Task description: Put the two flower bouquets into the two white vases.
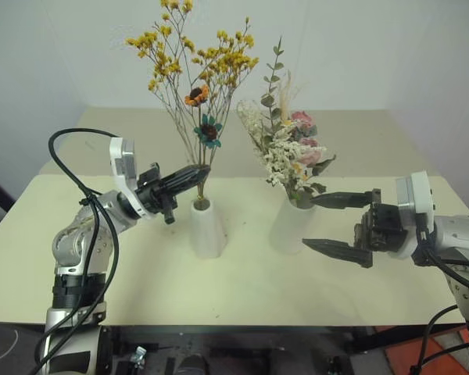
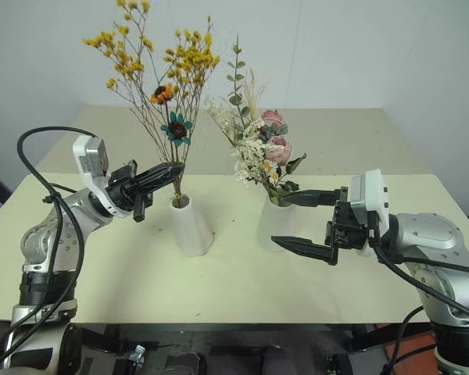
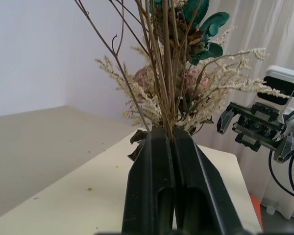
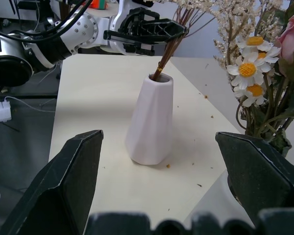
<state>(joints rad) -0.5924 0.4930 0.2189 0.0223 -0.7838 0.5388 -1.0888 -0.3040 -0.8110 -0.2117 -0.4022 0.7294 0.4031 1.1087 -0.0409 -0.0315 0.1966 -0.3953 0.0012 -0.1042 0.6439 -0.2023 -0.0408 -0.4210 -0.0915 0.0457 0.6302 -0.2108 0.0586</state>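
At frame centre, the left tool pinches the yellow bouquet stems above the slim vase; the right tool stands spread beside the wider vase.

Counted: two white vases, slim and wide; two bouquets, yellow and pink; one table.

You were looking at a lab: plain table against white walls, loose cables beside it
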